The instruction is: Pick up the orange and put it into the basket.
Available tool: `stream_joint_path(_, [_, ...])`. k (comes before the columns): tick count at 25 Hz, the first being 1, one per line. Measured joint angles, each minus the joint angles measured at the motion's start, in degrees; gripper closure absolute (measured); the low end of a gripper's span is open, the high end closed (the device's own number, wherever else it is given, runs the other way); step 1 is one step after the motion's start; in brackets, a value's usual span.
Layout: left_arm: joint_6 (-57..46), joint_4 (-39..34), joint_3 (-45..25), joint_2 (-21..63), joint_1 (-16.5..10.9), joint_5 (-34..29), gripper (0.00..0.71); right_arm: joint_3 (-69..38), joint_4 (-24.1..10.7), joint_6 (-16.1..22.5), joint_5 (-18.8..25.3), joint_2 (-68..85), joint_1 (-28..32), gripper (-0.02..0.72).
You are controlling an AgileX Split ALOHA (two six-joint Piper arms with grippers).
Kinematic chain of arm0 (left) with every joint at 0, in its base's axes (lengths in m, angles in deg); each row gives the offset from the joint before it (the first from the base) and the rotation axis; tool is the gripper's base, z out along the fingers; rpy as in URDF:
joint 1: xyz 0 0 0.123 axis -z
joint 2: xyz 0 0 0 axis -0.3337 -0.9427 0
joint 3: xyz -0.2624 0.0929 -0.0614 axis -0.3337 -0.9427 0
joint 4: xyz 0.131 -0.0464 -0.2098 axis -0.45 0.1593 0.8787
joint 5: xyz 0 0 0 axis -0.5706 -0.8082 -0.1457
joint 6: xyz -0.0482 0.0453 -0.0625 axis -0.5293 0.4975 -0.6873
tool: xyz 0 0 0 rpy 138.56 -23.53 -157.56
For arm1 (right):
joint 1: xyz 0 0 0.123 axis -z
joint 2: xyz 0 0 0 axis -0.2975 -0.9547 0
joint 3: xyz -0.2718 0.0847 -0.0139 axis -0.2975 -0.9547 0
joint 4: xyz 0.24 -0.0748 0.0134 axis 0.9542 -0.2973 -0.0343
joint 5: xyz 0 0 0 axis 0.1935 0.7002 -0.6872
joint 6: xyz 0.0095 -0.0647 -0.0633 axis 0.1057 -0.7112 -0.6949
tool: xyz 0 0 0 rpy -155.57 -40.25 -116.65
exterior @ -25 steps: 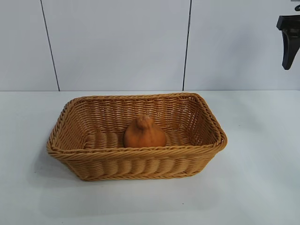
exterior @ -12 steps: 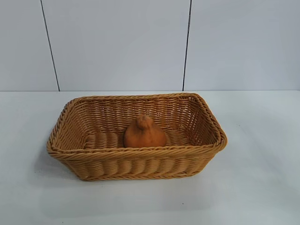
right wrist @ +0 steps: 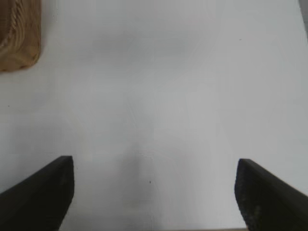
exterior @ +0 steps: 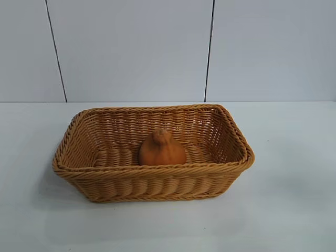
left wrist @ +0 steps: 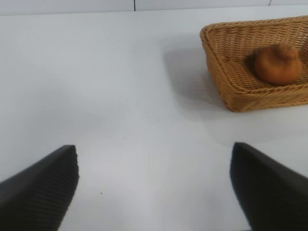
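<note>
The orange (exterior: 161, 149), dull orange-brown with a knobby top, sits inside the tan wicker basket (exterior: 152, 178) at the table's middle. It also shows in the left wrist view (left wrist: 277, 64), inside the basket (left wrist: 226, 72). Neither arm shows in the exterior view. My left gripper (left wrist: 154, 159) is open and empty over bare table, away from the basket. My right gripper (right wrist: 155, 168) is open and empty over bare table, with a corner of the basket (right wrist: 19, 38) at the edge of its view.
The white table (exterior: 294, 199) spreads around the basket. A white panelled wall (exterior: 131, 47) stands behind it.
The right gripper, seen at the exterior view's upper right a second ago, has left that view. The orange and basket have not moved.
</note>
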Motion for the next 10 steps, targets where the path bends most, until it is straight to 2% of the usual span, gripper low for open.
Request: stream_joint_path(10, [0.0,0.0,0.0,0.0,0.0,0.0,0.098,0.0,-0.1,0.0,0.0,4.0,0.0,0.084])
